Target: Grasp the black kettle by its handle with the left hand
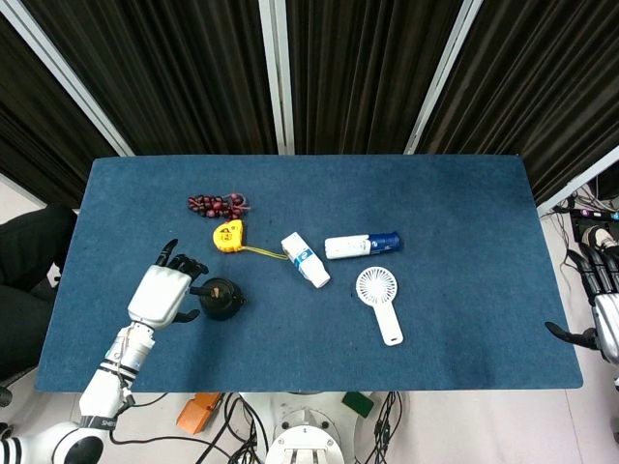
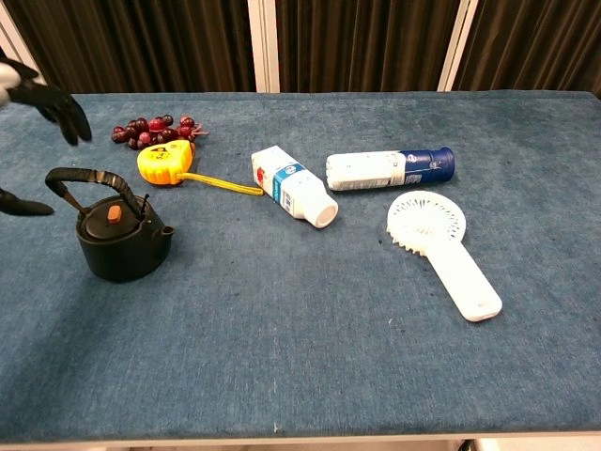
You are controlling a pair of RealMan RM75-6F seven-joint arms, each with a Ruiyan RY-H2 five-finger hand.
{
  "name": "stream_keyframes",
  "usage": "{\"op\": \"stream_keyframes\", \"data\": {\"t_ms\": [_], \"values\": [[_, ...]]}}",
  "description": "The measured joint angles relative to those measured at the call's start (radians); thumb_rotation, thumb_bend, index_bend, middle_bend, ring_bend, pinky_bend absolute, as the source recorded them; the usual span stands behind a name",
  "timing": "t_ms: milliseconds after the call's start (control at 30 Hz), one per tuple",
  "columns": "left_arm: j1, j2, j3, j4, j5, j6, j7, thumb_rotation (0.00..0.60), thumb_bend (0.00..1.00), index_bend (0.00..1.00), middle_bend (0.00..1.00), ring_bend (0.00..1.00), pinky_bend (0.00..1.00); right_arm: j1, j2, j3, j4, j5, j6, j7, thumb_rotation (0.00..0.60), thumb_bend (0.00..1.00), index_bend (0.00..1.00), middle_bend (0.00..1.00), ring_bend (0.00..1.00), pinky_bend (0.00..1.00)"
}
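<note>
Altogether one black kettle (image 1: 221, 299), two bottles (image 1: 361, 245), left hand (image 1: 164, 293) spread wide, empty

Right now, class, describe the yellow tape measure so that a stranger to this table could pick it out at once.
On the blue table, look toward the far left, just in front of the bunch of dark red grapes. The tape measure lies there, beyond the black kettle. It alone is bright yellow, trailing a thin yellow strip toward the white carton.

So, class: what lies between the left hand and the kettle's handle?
Nothing. In the chest view only bare blue cloth separates the left hand from the kettle; its fingers are spread around the handle, not touching.
</note>
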Motion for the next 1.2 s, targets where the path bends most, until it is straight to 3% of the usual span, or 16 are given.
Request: {"op": "stream_keyframes", "data": {"t_ms": [267, 700, 1200], "values": [[-0.052, -0.071, 0.011, -0.004, -0.075, -0.018, 0.083, 0.600, 0.10, 0.36, 0.38, 0.29, 0.00, 0.003, -0.006, -0.002, 0.006, 0.003, -0.014, 0.003, 0.600, 0.00, 0.00, 0.03, 0.00, 0.00], [-0.093, -0.123, 0.034, 0.003, -0.154, 0.040, 0.237, 0.591, 0.09, 0.47, 0.49, 0.39, 0.00, 0.004, -0.010, -0.006, 0.018, 0.010, -0.031, 0.014, 0.600, 0.00, 0.00, 0.03, 0.00, 0.00], [-0.125, -0.143, 0.060, 0.011, -0.200, 0.047, 0.240, 0.580, 0.09, 0.64, 0.67, 0.54, 0.00, 0.004, -0.015, -0.006, 0.024, 0.020, -0.042, 0.019, 0.600, 0.00, 0.00, 0.03, 0.00, 0.00]]}}
